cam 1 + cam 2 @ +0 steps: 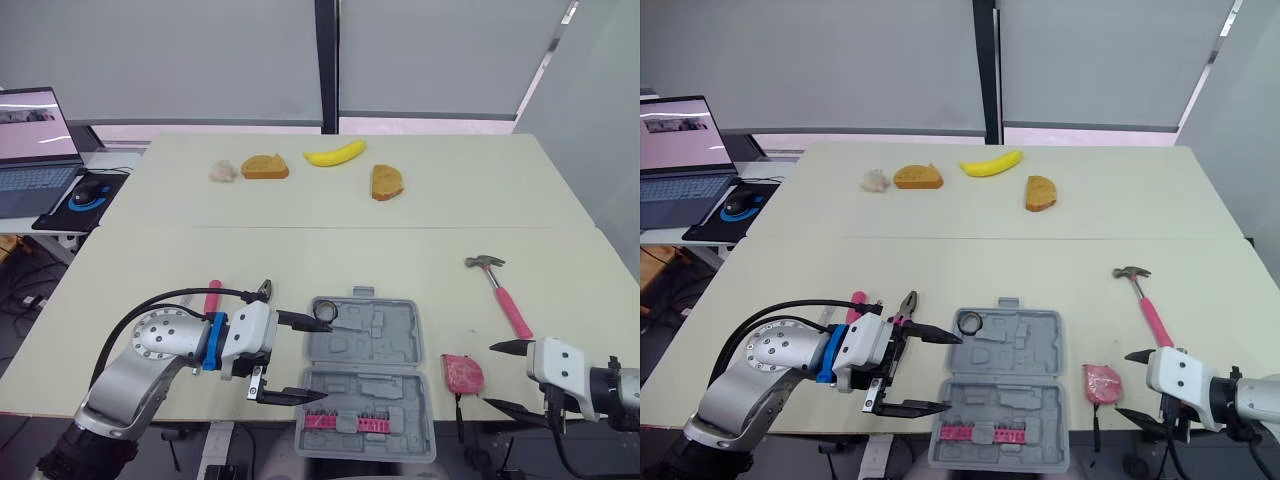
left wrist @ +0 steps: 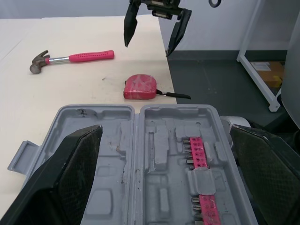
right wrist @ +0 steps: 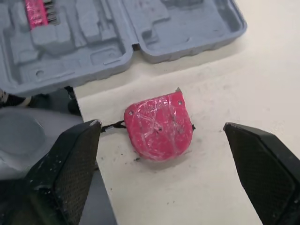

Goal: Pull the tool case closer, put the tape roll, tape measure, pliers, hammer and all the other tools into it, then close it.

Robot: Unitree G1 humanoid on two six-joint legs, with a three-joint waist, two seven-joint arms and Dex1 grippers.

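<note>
Table (image 1: pixel 400 260): tool case (image 1: pixel 365 350) overhung near edge. Left gripper (image 1: pixel 326 360) spread left of case, right gripper (image 1: pixel 489 375) spread by tape measure (image 1: pixel 462 373). Nudge risked toppling case.

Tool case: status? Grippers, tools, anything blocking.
Left gripper open, empty, at the left edge of the tool case. Right gripper open, facing the tape measure. Case open; hammer and pliers lie on the table. Nothing blocking.
</note>
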